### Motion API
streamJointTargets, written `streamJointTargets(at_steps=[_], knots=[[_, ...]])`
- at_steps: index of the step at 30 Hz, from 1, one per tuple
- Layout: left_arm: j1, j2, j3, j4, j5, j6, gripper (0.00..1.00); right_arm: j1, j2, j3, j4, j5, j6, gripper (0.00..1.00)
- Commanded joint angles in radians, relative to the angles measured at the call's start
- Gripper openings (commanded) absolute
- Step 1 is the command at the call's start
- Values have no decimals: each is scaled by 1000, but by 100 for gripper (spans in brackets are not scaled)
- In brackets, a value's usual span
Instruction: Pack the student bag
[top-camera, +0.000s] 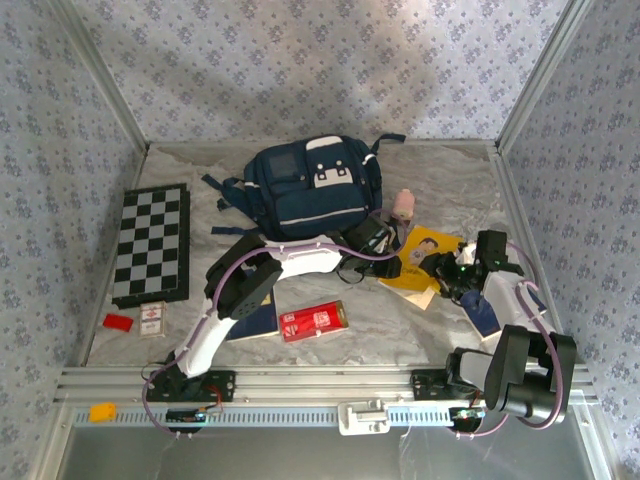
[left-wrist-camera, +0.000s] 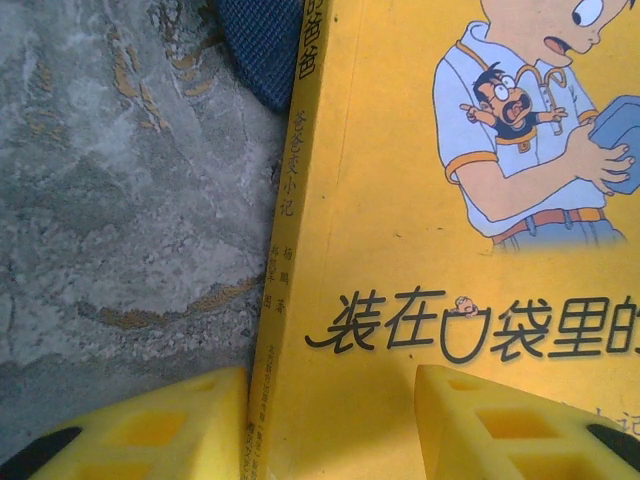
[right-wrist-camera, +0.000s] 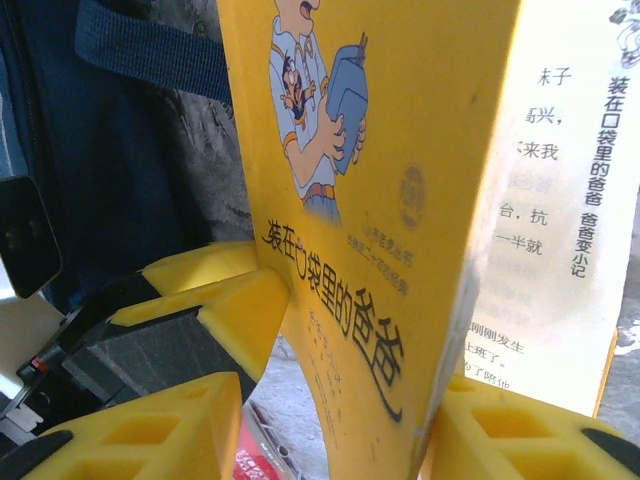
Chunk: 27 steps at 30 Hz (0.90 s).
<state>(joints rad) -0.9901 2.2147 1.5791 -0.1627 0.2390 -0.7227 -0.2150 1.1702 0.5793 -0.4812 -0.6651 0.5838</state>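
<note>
The yellow book (right-wrist-camera: 400, 150) bears the black title 装在口袋里的爸爸 across its cover toward six o'clock, its spine (left-wrist-camera: 290, 230) reads 爸爸变小记, and the white inner flap (right-wrist-camera: 570, 180) at three o'clock repeats both lines

yellow book (left-wrist-camera: 380, 180) title cut off, card box (top-camera: 152, 320) print unreadable

I work in a robot test booth: an aluminium rail (top-camera: 300, 383) edges my marbled table (top-camera: 400, 335), and floral-print walls (top-camera: 300, 60) stand between metal posts (top-camera: 100, 70).
</note>
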Motion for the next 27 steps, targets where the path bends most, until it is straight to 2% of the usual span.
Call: streamJointTargets(at_steps=[1,4,9,12,23,27], knots=[[-13,17,39,-22,28,11,46,-7,-5,-10,3,-39,-20,44],[-13,17,40,-29,28,14,46,-17,-1,-14,-15,-21,-32,34],[-13,11,42,-36,20,20,46,-34,-12,-16,-48,-8,-41,27],[-13,11,48,-40,20,22,46,-47,-16,-23,-53,-13,-39,18],[-7,-2,76,-68,12,34,45,-61,-68,-19,-95,-45,-39,6],[9,-149,-79,136,39,-3,47,-81,-121,3,-115,-74,-33,0]])
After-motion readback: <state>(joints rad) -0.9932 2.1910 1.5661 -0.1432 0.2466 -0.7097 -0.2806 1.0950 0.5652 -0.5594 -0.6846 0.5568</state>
